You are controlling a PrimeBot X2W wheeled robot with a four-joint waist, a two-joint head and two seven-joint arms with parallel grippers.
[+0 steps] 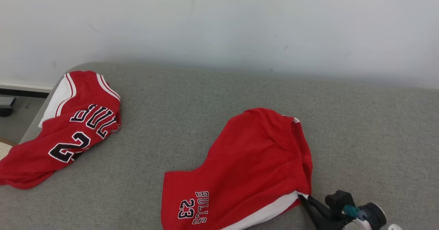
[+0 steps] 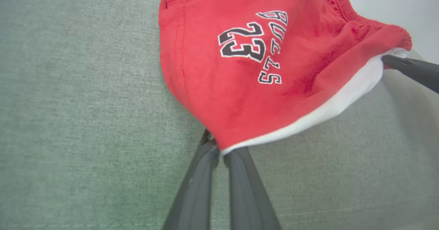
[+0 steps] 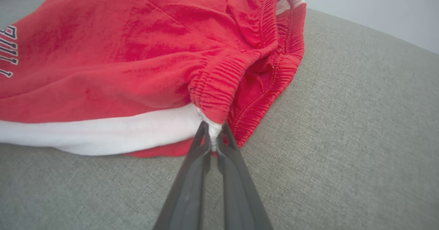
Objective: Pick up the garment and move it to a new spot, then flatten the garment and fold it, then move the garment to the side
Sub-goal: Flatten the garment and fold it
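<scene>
**First inspector:** Where do we find the garment?

**Second inspector:** We find the red shorts [image 1: 253, 161] lying on the grey upholstered surface [image 1: 192, 96], towards its near edge in the head view. The "BULLS 23" print [image 2: 253, 46] is uppermost and the elastic waistband [image 3: 219, 82] is to the robot's right.

**First inspector:** Left gripper?

**Second inspector:** We note the left gripper [image 2: 219, 150] with its jaws closed tight on the hem corner, where the white side stripe [image 2: 319, 115] ends.

**First inspector:** Right gripper?

**Second inspector:** The right gripper [image 3: 214, 131] has its jaws pinched on the waistband corner, at the stripe's other end. The stripe runs between our two grips.

**First inspector:** Anything else recorded?

**Second inspector:** A red jersey [image 1: 68, 130] lies crumpled at the surface's left end, well apart from the shorts. A pale wall [image 1: 219, 17] stands behind.
</scene>
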